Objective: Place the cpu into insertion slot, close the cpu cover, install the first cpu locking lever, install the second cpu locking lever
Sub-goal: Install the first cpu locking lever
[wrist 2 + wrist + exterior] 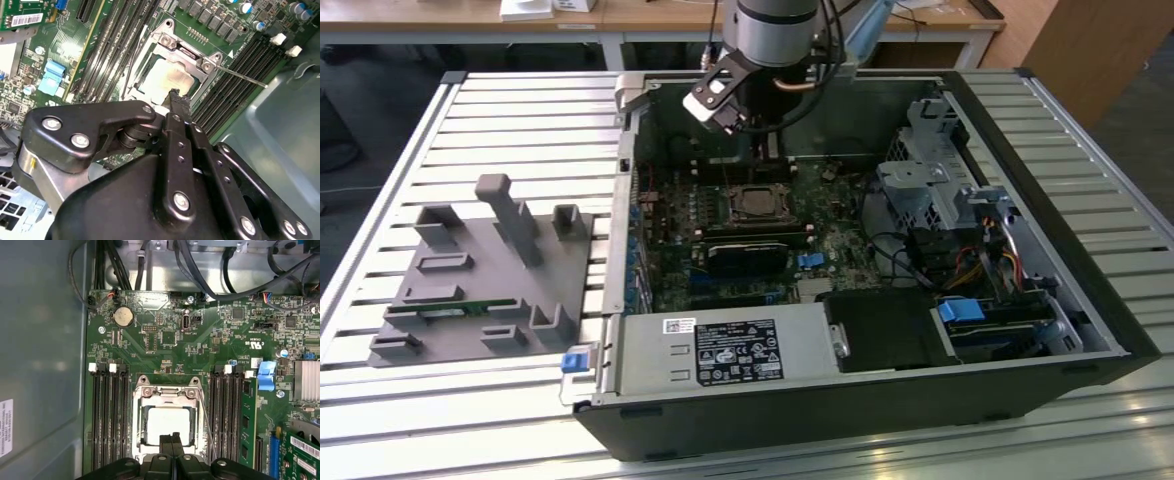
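Observation:
The cpu point(167, 422), with its dull silver top, sits in the insertion slot point(754, 205) on the green motherboard. Around it the silvery cpu cover point(167, 392) lies flat, and the chip shows through its cut-out. My gripper point(171, 439) hangs just above the socket's edge with its black fingers point(176, 107) pressed together and nothing between them. A thin locking lever point(207, 425) runs along one side of the socket, angled slightly away from it. In the second wrist view a lever rod point(242, 76) sticks out from the socket corner over the memory slots.
Black memory slots point(107, 415) flank the socket on both sides. A blue clip point(266, 375) and an expansion card point(300, 450) lie close by. The case wall point(40, 355) rises beside the board. A grey fixture point(480, 275) stands on the slatted table at the exterior view's left.

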{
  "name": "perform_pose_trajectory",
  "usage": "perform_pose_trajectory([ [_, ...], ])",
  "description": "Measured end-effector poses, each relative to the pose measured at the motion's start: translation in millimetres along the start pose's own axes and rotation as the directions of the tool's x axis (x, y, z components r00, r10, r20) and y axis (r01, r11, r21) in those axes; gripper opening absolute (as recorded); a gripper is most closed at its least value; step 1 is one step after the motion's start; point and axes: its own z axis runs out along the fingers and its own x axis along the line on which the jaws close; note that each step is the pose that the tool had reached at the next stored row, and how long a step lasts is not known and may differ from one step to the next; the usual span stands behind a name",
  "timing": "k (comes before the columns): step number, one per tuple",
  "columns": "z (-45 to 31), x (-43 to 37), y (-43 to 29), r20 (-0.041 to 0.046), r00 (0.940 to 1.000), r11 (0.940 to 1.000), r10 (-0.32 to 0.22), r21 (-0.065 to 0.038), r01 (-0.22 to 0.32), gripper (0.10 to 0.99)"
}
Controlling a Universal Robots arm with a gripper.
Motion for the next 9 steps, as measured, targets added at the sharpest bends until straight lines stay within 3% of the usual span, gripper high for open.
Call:
perform_pose_trajectory([
  [9,-9.7,0.1,0.1,0.0,1.0,1.0,0.0,0.0,0.0,0.106],
])
